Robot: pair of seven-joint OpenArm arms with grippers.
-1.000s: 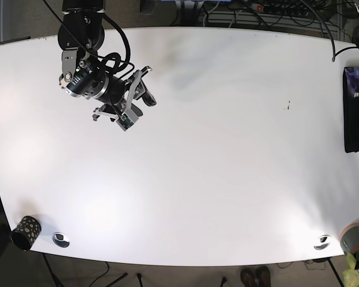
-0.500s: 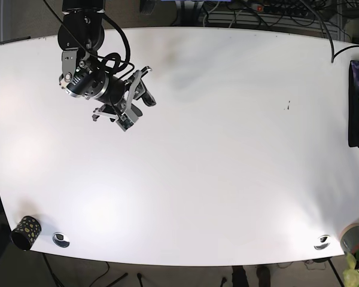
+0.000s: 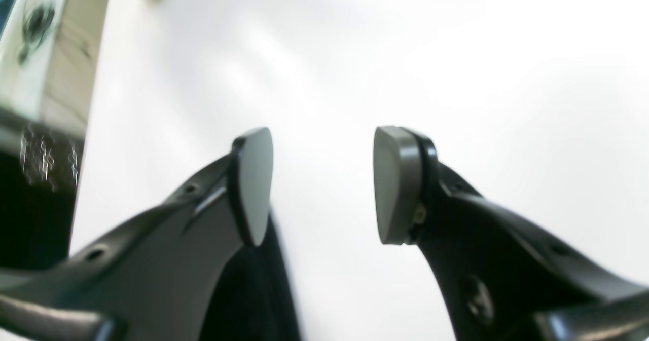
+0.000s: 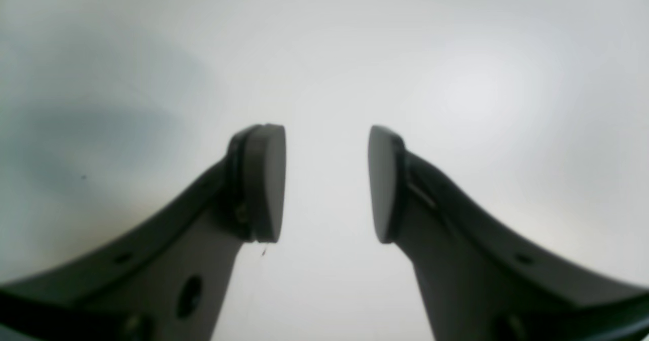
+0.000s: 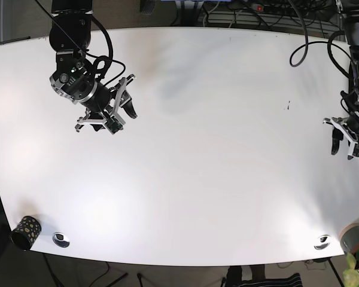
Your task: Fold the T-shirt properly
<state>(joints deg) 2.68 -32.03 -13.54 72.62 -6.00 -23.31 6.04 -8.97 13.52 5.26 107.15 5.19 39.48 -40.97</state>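
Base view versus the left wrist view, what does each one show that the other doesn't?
Only the base view shows the right gripper, the whole white table and a dark patterned cup at its corner. Only the left wrist view shows the left gripper up close, its pads apart with nothing between, and a dark shape below it. Both show the left gripper over bare tabletop; neither shows a T-shirt.

Lab — white table (image 5: 215, 149), cables (image 5: 257, 12)

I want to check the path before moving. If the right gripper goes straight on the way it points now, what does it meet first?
Probably only the white table. The right gripper is open, and its wrist view shows nothing between or beyond the fingers but bare tabletop. How far off the surface lies is unclear.
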